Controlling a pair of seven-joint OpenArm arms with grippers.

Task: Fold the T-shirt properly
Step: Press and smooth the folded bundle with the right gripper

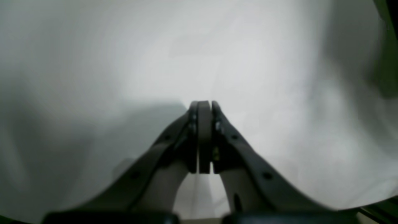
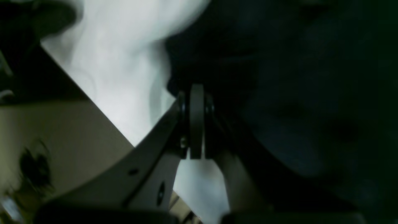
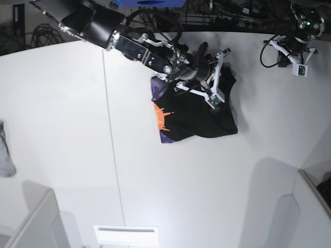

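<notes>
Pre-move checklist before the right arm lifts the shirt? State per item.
1. Right end effector shut: ok, pads meet in the right wrist view.
2. Black cloth actually pinched between the pads: cannot tell; the T-shirt is dark at the tips.
3. T-shirt spread flat: not ok, bunched in a heap with the orange and purple print at one edge.
4. Left end effector shut and empty: ok.
5. Left arm away from the shirt: ok, only white table under it.
6. Grey cloth away from the shirt: ok, at the table edge.
</notes>
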